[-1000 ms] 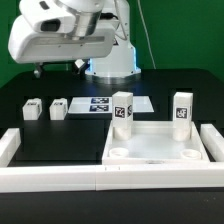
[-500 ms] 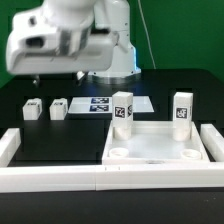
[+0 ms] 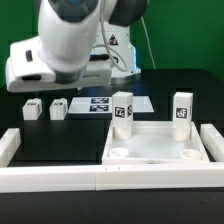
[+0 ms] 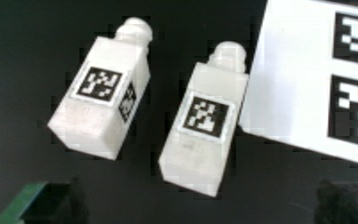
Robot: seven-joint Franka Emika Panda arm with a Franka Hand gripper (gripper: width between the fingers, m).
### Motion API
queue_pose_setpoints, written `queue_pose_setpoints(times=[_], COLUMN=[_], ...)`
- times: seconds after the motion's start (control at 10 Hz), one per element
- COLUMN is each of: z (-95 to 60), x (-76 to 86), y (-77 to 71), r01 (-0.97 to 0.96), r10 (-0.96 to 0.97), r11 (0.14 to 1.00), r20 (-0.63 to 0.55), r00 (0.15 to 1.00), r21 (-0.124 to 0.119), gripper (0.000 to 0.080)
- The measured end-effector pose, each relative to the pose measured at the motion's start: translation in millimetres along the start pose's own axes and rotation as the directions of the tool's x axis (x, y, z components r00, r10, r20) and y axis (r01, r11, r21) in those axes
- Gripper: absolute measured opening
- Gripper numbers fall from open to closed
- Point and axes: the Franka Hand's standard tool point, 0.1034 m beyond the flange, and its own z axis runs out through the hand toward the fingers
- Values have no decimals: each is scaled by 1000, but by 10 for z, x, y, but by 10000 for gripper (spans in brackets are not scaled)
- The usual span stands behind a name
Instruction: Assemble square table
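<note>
A flat green backdrop (image 3: 190,40) fills the space behind the scene, evenly lit and plain. Below it lies a matte black bench (image 3: 70,140). White rails (image 3: 50,180) border the bench along its near edge and both sides. The marker board (image 3: 100,104) lies flat near the bench's middle. The light is soft and throws only faint shadows.

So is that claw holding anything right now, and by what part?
Nothing is held: the claw hangs open over two loose table legs, touching neither.
</note>
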Motion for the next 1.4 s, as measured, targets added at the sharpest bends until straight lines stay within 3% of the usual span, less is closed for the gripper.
queue_pose_setpoints(times=[0.1, 0.2, 0.3, 0.7, 0.8, 1.1, 1.3, 1.4], z=[55, 193, 230, 207, 215, 230, 325, 311], x=[-15, 25, 93, 117, 111, 20, 115, 125], y=[-18, 96, 180, 141, 109, -1, -1, 12], r01=[6, -17, -54, -31, -32, -14, 14, 45], r10=[-6, 12, 39, 18, 17, 5, -17, -47], r11=[1000, 999, 995, 996, 996, 997, 999, 998], r20=[80, 165, 178, 170, 169, 117, 69, 59], r00=[997, 986, 983, 985, 985, 993, 997, 997], r21=[11, 32, 83, 78, 87, 70, 38, 39], gripper=[648, 648, 648, 648, 648, 648, 648, 648])
